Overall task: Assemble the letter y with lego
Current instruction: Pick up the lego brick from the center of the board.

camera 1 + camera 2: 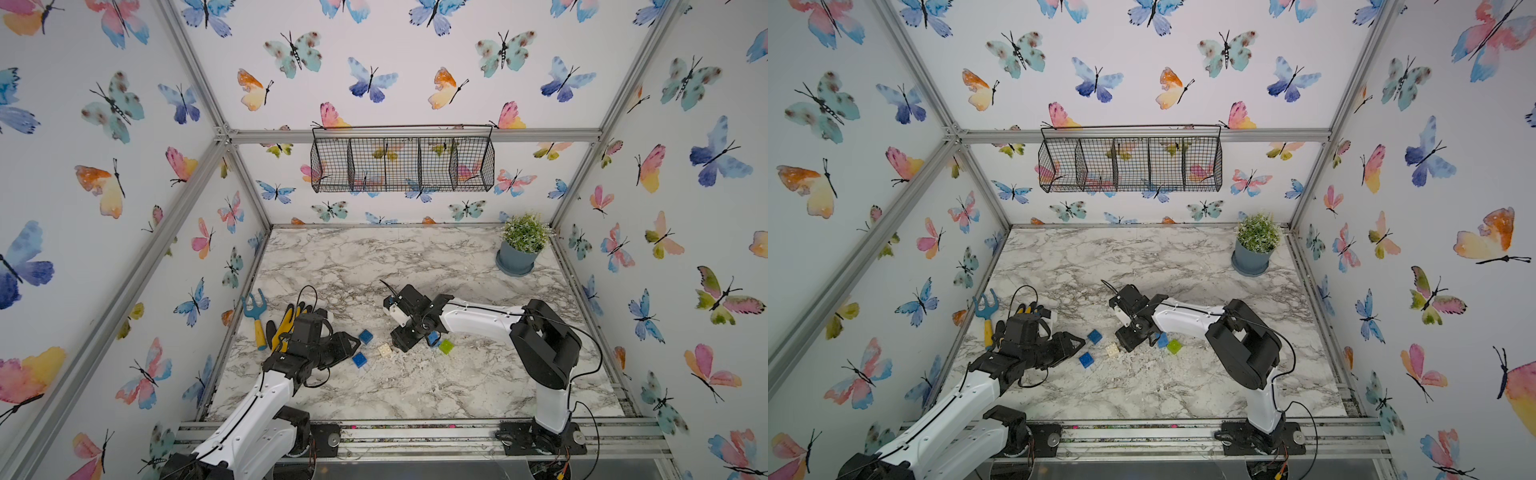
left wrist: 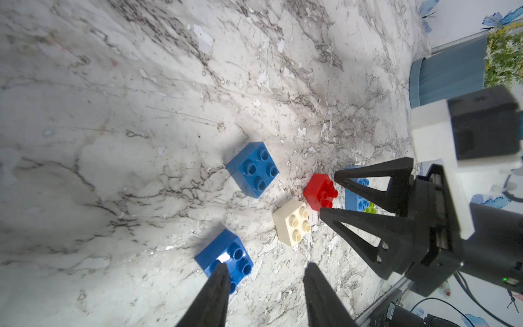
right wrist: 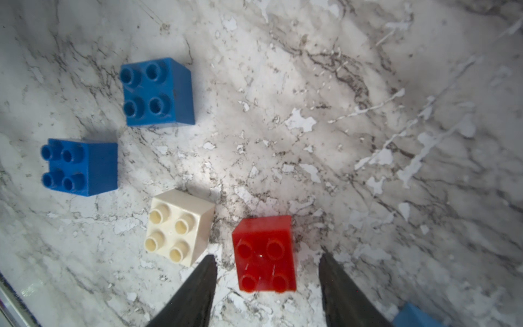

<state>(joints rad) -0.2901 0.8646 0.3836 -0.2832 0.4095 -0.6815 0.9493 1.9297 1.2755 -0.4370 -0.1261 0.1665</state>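
The lego lies loose on the marble table. Two dark blue square bricks [image 3: 158,90] [image 3: 79,167] sit apart, with a cream brick [image 3: 178,226] beside a red brick [image 3: 264,252]. A longer blue brick [image 2: 358,195] and a lime green one [image 2: 370,210] lie behind the right gripper. My right gripper [image 3: 268,258] is open and straddles the red brick, with a gap on each side. The red brick is hidden under it in both top views. My left gripper [image 2: 266,267] is open and empty, one finger [image 2: 220,280] overlapping the nearer blue square [image 2: 226,257]. No letter y is formed.
A blue-and-yellow garden fork [image 1: 257,316] and a yellow-black glove [image 1: 286,320] lie at the left edge behind the left arm. A potted plant [image 1: 519,249] stands at the back right. A wire basket [image 1: 402,164] hangs on the back wall.
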